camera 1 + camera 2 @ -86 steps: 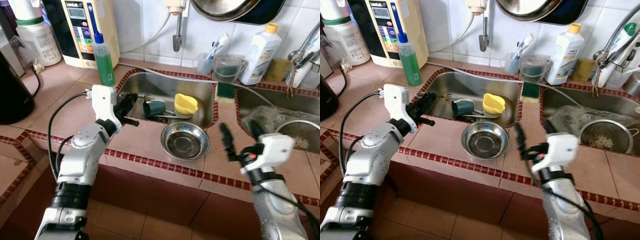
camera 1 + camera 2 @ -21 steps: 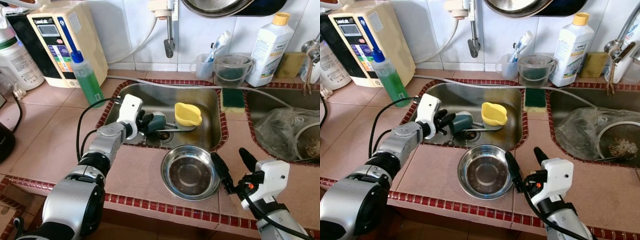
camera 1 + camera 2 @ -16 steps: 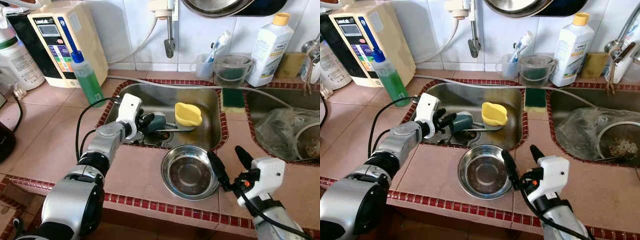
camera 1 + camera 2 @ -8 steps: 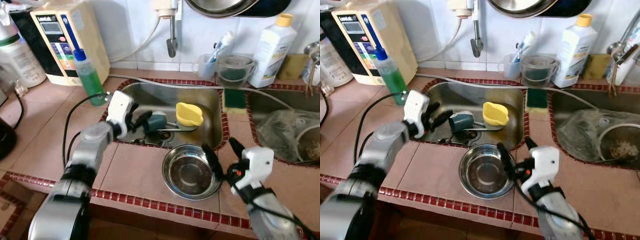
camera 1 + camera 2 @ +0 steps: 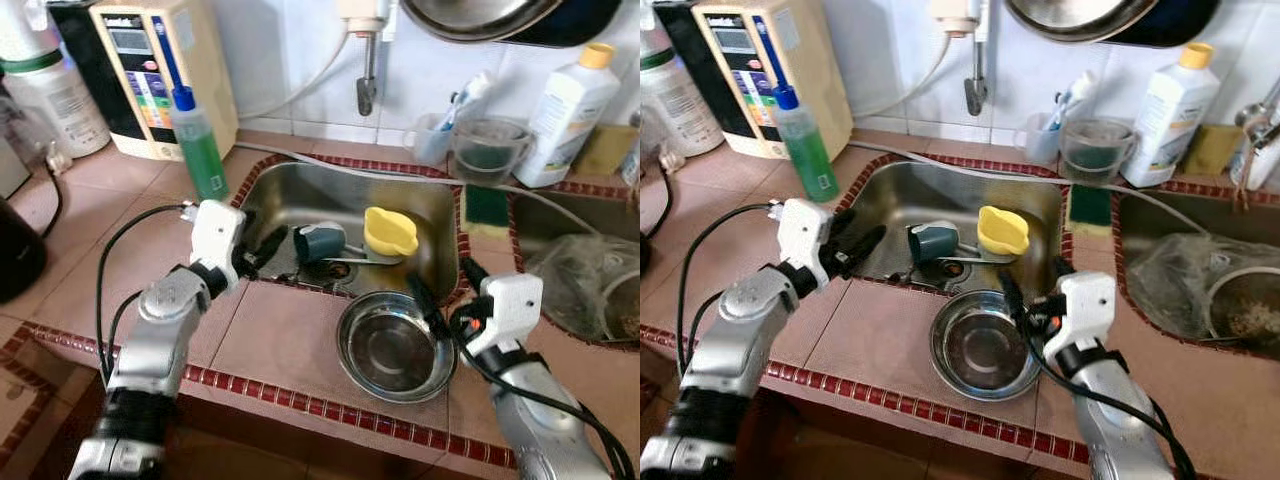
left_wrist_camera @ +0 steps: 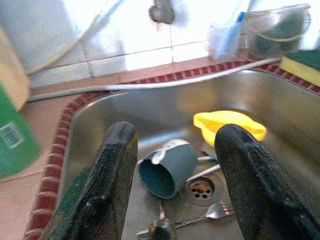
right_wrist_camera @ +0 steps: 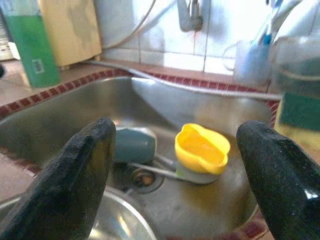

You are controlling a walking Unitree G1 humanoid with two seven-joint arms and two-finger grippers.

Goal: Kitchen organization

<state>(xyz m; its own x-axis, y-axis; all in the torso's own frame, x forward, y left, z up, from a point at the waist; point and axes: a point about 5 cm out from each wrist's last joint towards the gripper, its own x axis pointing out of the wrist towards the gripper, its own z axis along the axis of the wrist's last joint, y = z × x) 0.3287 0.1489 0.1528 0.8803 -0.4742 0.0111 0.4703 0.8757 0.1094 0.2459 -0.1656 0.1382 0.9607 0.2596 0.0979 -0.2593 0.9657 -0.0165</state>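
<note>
The left pincer [image 5: 262,248] now sits back at the near-left rim of the sink [image 5: 300,180], its 2 fingers spread wide and empty. A moment ago it was reaching further in, with its tips close beside the teal cup [image 5: 318,241]; it has pulled away, and the cup lies on its side by the drain just as before, so no grasp of it has been made. In the left wrist view the cup [image 6: 167,167] lies framed between the 2 fingers, with a fork [image 6: 202,216] on the sink floor nearer the camera.

The right pincer [image 5: 1032,288] has crept from the right side of the steel bowl [image 5: 983,356] up to the bowl's far rim, at the edge of the sink. Its fingers are also spread wide, holding nothing, and its wrist view looks over the yellow cup [image 7: 201,149] in the basin.

The bowl has not moved on the tiled desk [image 5: 275,340]. The head camera has shifted too, so part of the apparent change is only viewpoint.

By my reading, tidying has started with the fork, which the left pincer held earlier: both cups and the cutlery are now in the sink, and the likeliest next target is the teal cup for the left arm or the yellow cup for the right.
</note>
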